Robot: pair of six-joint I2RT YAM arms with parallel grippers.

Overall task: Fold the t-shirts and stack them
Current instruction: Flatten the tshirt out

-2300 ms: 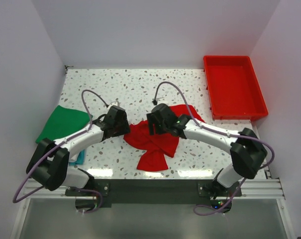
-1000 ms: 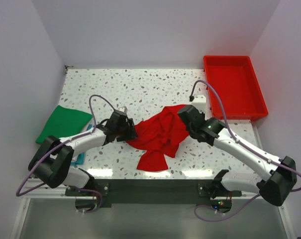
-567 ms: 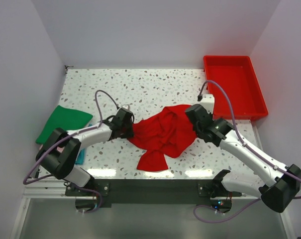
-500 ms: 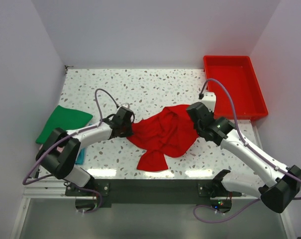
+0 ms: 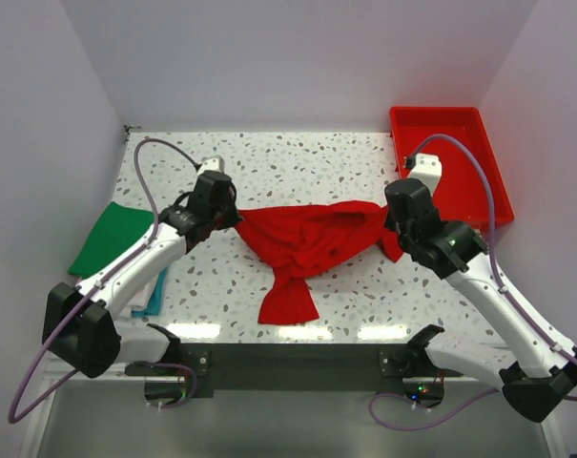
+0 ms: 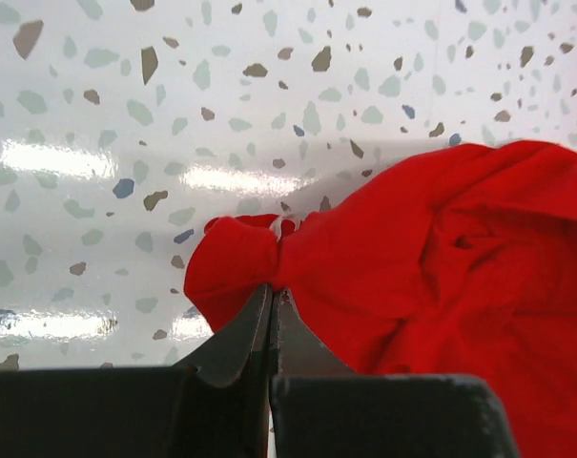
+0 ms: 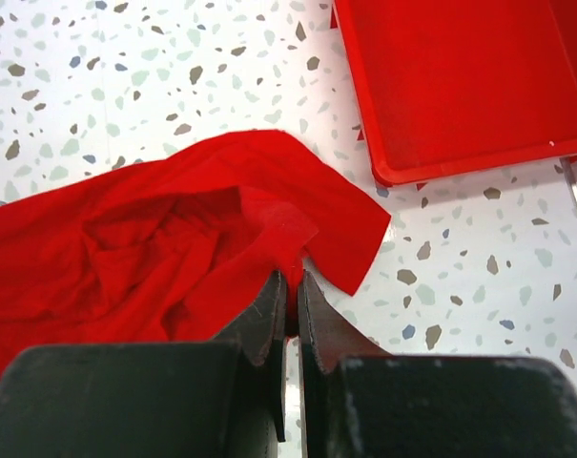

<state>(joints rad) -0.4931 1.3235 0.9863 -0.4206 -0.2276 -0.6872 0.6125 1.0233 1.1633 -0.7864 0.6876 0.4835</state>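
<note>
The bright red t-shirt [image 5: 307,239] hangs stretched between my two grippers above the middle of the table, its lower part trailing down to the front [image 5: 288,301]. My left gripper [image 5: 233,218] is shut on the shirt's left edge; in the left wrist view the fingertips [image 6: 272,291] pinch a bunched fold of the red t-shirt [image 6: 431,248]. My right gripper [image 5: 391,229] is shut on the shirt's right edge, and in the right wrist view its tips [image 7: 291,279] clamp a fold of red cloth [image 7: 154,248]. A folded green t-shirt [image 5: 107,239] lies at the left.
The rigid red tray [image 5: 450,162] stands at the back right, also in the right wrist view [image 7: 441,86] just beyond the held cloth. A teal and white cloth edge [image 5: 154,291] shows under the left arm. The walls close in on the left, back and right.
My left gripper closed on the shirt's left edge and rose toward the back left. The right gripper pulled its edge right. The shirt went from a crumpled heap to a stretched band.
</note>
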